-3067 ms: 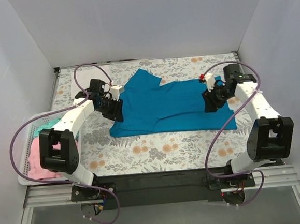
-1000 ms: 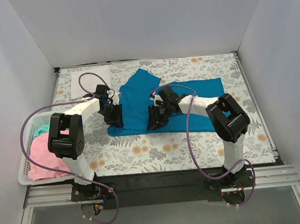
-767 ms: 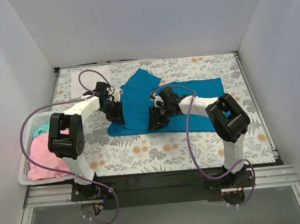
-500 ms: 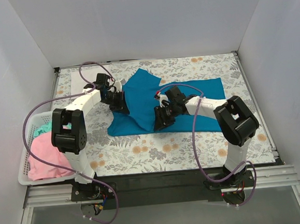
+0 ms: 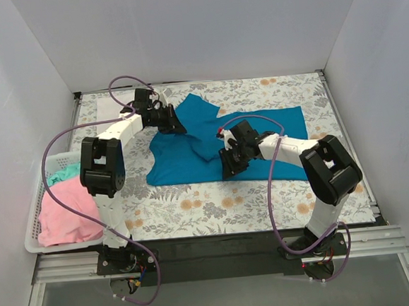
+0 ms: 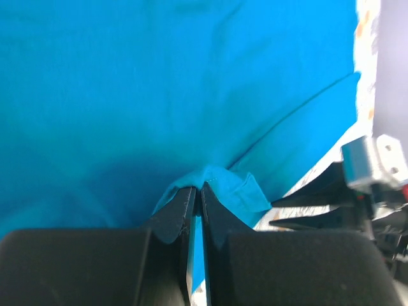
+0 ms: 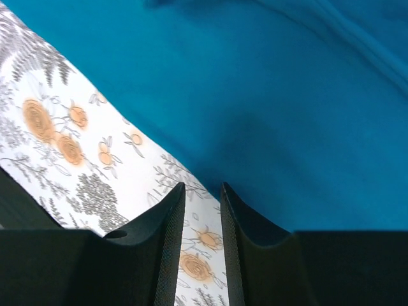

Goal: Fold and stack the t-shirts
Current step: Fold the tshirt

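**Teal shirt half-folded; left edge now pulled to the far side**

The floral-covered table (image 5: 194, 207) is unchanged. The teal-blue t-shirt (image 5: 188, 165) lies across its middle. About three seconds ago it was stretched wide between both grippers; since then the right gripper has moved in toward the centre, while the shirt's right end still lies spread out. In the last second the shirt's left edge has been drawn from the near-left toward the far-left, and the cloth there is seen bunched and raised.

The white slatted basket (image 5: 32, 227) at the left edge has not been moved, with the pink shirt (image 5: 64, 210) and mint shirt (image 5: 63, 175) in it. A white shirt (image 5: 105, 104) is seen flat at the far-left corner.

The left gripper (image 5: 168, 120) is pressed together on a small pleat of teal cloth, confirmed in the wrist view (image 6: 196, 190). The right gripper (image 5: 230, 166) has been shifted slightly nearward to the shirt's near hem; its jaws are narrowly parted with nothing between them (image 7: 203, 194).

Judged: a sleeve-side fold is under way and no shirt is stacked yet.
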### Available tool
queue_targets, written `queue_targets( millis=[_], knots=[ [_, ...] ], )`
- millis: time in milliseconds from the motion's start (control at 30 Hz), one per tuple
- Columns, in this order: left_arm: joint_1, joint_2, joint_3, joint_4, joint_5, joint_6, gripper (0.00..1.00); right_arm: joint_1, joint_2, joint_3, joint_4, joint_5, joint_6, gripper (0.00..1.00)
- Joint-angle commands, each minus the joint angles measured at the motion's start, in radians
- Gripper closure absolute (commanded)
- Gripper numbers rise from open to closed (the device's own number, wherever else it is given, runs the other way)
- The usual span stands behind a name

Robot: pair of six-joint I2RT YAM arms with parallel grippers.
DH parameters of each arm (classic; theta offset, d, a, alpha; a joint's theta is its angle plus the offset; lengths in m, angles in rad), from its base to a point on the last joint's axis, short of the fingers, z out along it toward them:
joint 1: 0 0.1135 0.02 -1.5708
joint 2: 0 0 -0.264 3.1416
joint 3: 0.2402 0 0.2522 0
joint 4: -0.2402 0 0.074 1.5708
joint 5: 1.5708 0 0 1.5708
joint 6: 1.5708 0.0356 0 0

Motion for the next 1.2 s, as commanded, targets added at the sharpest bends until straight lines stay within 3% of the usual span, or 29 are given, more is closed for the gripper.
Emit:
queue_targets(
  millis=[0, 100, 133, 233, 467, 600, 700, 867, 1167],
  knots=[
    [0.007, -0.001, 0.006, 0.174, 0.028, -0.124, 1.00, -0.016, 0.007, -0.010, -0.042, 0.055, -0.038, 0.66],
    [0.007, 0.028, 0.003, 0.200, -0.001, -0.158, 0.98, -0.016, 0.009, -0.011, -0.054, 0.052, -0.041, 0.66],
    [0.008, 0.031, 0.001, 0.205, -0.006, -0.168, 0.91, -0.017, 0.006, -0.013, -0.055, 0.049, -0.044, 0.66],
    [0.017, 0.014, -0.023, 0.205, -0.050, -0.179, 0.82, -0.023, -0.017, -0.013, -0.069, 0.026, -0.064, 0.66],
    [0.073, -0.085, -0.097, 0.202, -0.156, -0.153, 0.77, -0.074, -0.103, 0.003, -0.166, -0.034, -0.188, 0.66],
    [0.074, -0.164, -0.086, 0.061, -0.143, 0.084, 0.67, -0.164, -0.180, 0.036, -0.296, -0.028, -0.406, 0.64],
    [0.074, -0.217, -0.081, -0.118, -0.137, 0.233, 0.66, -0.259, -0.236, 0.029, -0.364, -0.005, -0.501, 0.63],
    [0.065, -0.265, -0.141, -0.344, -0.216, 0.485, 0.63, -0.371, -0.260, -0.005, -0.454, 0.169, -0.717, 0.63],
    [0.030, -0.279, -0.351, -0.357, -0.385, 0.572, 0.70, -0.464, -0.200, -0.080, -0.444, 0.273, -0.860, 0.66]
  ],
)
